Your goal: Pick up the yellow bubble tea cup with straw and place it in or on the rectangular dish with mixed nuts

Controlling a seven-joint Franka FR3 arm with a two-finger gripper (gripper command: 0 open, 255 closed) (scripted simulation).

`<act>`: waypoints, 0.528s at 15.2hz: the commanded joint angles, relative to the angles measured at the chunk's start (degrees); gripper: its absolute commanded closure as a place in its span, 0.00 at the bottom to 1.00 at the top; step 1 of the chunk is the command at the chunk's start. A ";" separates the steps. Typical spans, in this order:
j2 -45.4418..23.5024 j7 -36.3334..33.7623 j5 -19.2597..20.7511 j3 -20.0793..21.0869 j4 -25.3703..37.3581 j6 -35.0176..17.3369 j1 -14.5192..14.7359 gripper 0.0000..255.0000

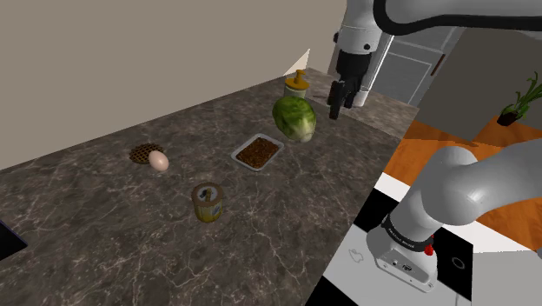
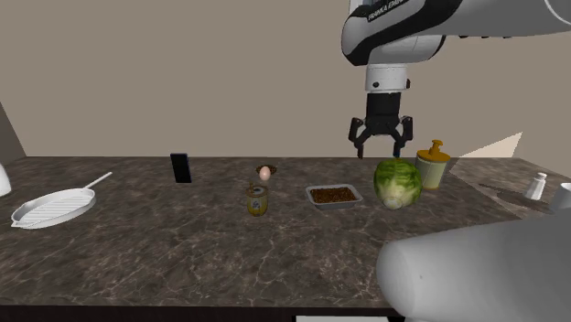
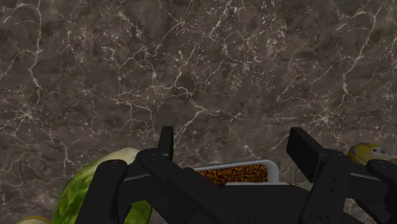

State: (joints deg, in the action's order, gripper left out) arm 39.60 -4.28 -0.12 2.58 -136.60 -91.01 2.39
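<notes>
Both jaws of the black two-finger gripper (image 2: 380, 146) stand apart, empty. It should descend squarely over the yellow lidded cup (image 2: 432, 166), clearing the round green lettuce (image 2: 397, 182) just beside it.

We see a dark stone countertop (image 1: 95, 243) veined in white, with a plain beige wall (image 2: 183, 73) rising along its far edge. Past the countertop's end in the shoulder view we find an orange floor (image 1: 439, 135), a pale panelled door (image 1: 408, 65) and a potted plant (image 1: 519, 103).

Dark worktop (image 1: 104, 226) veined white, yellow cup (image 1: 297, 88), green cabbage (image 1: 294, 118), pale dish (image 1: 235, 157) of brown nuts (image 1: 259, 153), black hand (image 2: 379, 144).
</notes>
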 commanded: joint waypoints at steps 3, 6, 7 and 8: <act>-3.60 -6.45 -3.32 4.57 -0.93 -5.32 1.41 0.00; -7.14 -10.90 -5.13 7.75 -0.68 -9.25 2.24 0.00; -8.47 -12.38 -5.62 8.80 -0.43 -10.57 2.47 0.00; -9.88 -13.86 -6.04 9.85 -0.09 -11.88 2.68 0.00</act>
State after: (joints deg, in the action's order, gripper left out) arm 30.71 -16.48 -5.55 11.30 -136.46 -101.41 4.76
